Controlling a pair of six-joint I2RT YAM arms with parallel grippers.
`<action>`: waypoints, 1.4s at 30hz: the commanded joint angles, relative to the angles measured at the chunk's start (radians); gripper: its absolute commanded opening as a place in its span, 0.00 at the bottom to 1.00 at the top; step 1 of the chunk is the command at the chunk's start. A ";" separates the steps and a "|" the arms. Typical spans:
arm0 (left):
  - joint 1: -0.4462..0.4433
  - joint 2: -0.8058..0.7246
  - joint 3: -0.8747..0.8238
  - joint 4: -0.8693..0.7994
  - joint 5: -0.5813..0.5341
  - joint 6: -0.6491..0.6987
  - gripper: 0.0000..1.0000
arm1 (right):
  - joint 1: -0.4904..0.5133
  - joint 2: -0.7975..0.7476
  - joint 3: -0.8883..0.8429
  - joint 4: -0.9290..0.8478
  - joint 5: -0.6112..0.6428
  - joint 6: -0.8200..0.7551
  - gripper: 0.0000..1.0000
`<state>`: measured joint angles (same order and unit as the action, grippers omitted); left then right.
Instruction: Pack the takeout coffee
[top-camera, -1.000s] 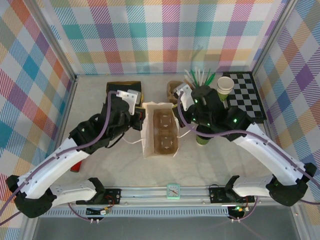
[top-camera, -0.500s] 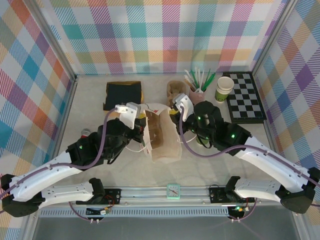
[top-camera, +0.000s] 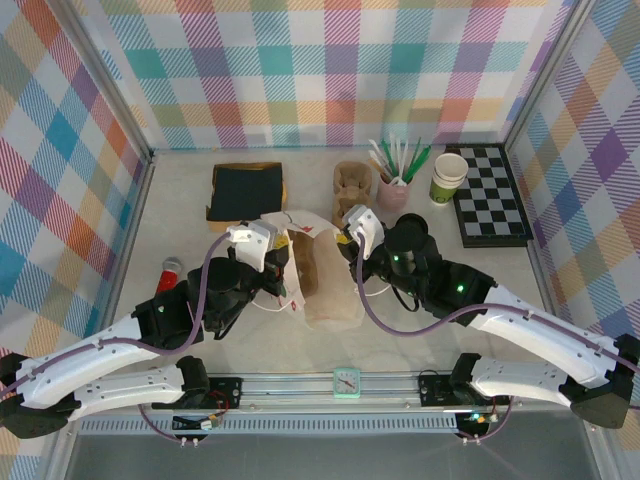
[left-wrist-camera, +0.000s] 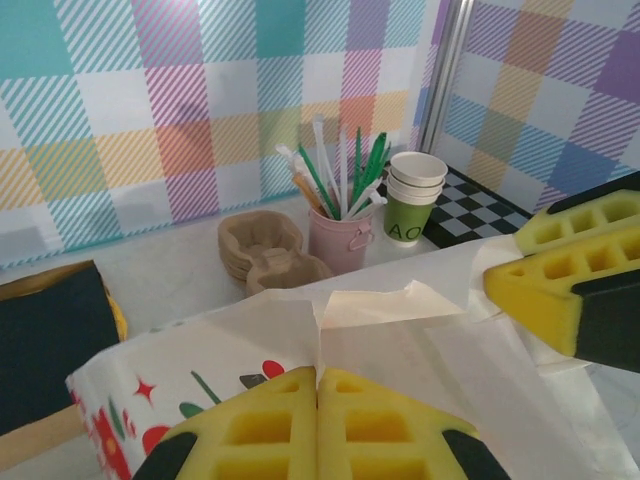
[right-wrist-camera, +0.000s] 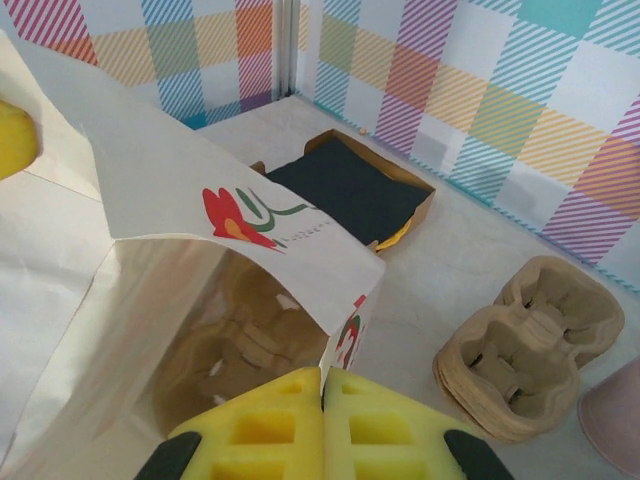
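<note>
Top external, paper bag (top-camera: 325, 285): on the table (top-camera: 180, 215), between both arms.
Top external, takeout coffee: cannot tell where.
Left wrist, left end effector (left-wrist-camera: 318, 425): pads together, clamped on bag rim.
Right wrist, right end effector (right-wrist-camera: 322, 425): pads together, clamped on bag mouth.

From above and behind you overlook the table (top-camera: 180, 200); close over the paper bag (left-wrist-camera: 420, 340), your left wrist camera faces back-right, the right back-left, sharing the pulp trays (left-wrist-camera: 265, 250).

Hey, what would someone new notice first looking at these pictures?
The white flower-printed paper bag sits mid-table, with the left end effector and the right end effector each pinched shut on its rim. Behind it a pink cup of straws stands at the back, a checkerboard to its right.
</note>
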<state>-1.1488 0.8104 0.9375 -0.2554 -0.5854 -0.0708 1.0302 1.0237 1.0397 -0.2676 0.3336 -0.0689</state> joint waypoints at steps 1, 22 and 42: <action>-0.027 -0.016 -0.017 0.049 0.006 0.020 0.00 | 0.017 -0.031 -0.016 0.041 0.010 -0.012 0.00; -0.136 -0.119 -0.109 -0.055 -0.044 -0.002 0.00 | 0.093 -0.141 -0.130 0.011 0.002 0.057 0.00; -0.199 -0.047 -0.025 -0.099 -0.144 -0.062 0.00 | 0.107 -0.111 -0.039 -0.102 0.002 0.057 0.00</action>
<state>-1.3396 0.7429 0.8528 -0.3187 -0.6861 -0.1162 1.1328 0.8890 0.9375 -0.2981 0.3191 -0.0120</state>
